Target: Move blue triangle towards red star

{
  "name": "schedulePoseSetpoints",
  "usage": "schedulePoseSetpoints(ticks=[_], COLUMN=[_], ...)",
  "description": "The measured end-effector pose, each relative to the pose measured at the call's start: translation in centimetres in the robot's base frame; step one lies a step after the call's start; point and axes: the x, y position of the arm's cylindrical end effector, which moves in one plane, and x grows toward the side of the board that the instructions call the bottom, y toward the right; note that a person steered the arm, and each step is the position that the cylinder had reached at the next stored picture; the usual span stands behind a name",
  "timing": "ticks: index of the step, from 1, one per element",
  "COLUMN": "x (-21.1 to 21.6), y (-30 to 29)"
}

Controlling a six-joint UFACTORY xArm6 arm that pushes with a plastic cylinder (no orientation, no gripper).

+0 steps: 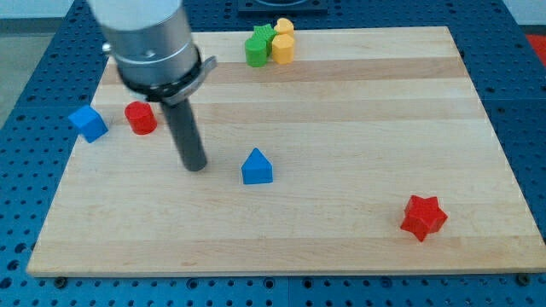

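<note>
The blue triangle (pixel 257 166) lies on the wooden board (pixel 341 128), a little left of the middle. The red star (pixel 423 217) lies near the view's bottom right. My tip (pixel 196 166) rests on the board just left of the blue triangle, with a small gap between them. The rod rises from the tip up to the grey arm body at the view's top left.
A blue cube (pixel 89 124) and a red cylinder (pixel 141 117) lie at the view's left. A green star (pixel 259 44), a yellow block (pixel 283 49) and another yellow block (pixel 283 27) cluster at the top edge.
</note>
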Motion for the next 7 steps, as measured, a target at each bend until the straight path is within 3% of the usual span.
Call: schedulePoseSetpoints(ticks=[2,3,4,5,6,7], x=[2.2,2.4,-2.0,-3.4,-0.3,1.9], y=[17.1,19.4,16.3,10.1,5.4,5.6])
